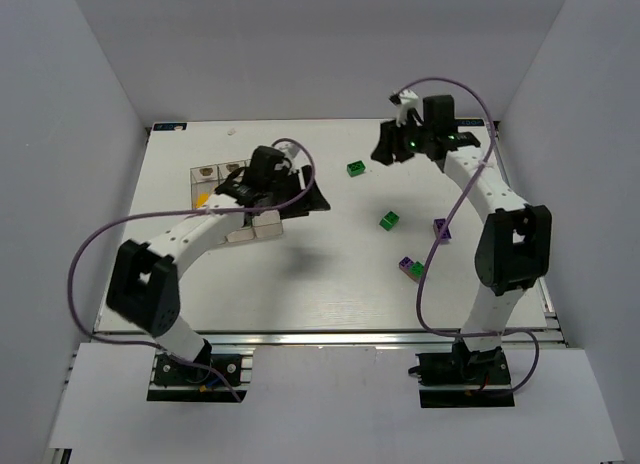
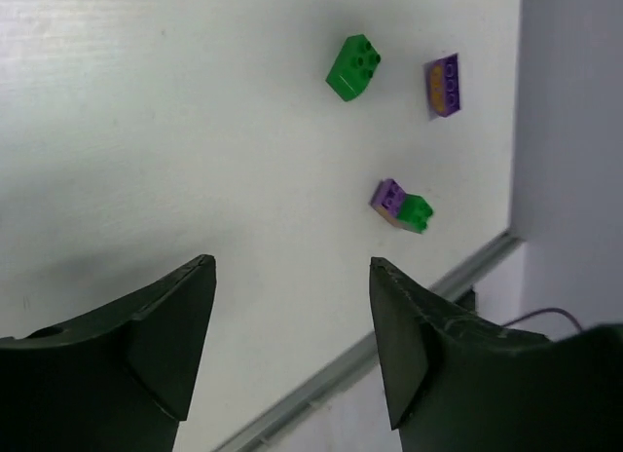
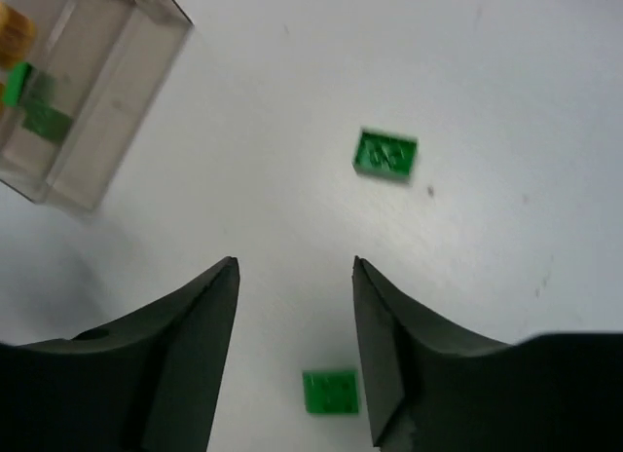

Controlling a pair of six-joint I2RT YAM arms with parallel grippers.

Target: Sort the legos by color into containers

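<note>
The clear containers (image 1: 215, 184) stand at the left of the table; one orange piece shows inside, and my left arm covers most of them. My left gripper (image 1: 310, 196) is open and empty just right of them, above bare table (image 2: 292, 267). Loose legos lie to the right: a green one (image 1: 355, 169), a green one (image 1: 389, 220) (image 2: 352, 67), a purple one (image 1: 440, 228) (image 2: 443, 85), and a purple and green pair (image 1: 411, 268) (image 2: 401, 205). My right gripper (image 1: 380, 149) (image 3: 295, 265) is open, above a green lego (image 3: 331, 391). Another green lego (image 3: 385, 153) lies beyond.
A container corner (image 3: 78, 82) shows at the right wrist view's top left, with green and orange pieces inside. Grey walls close in the table on three sides. The table's metal front edge (image 2: 389, 345) shows in the left wrist view.
</note>
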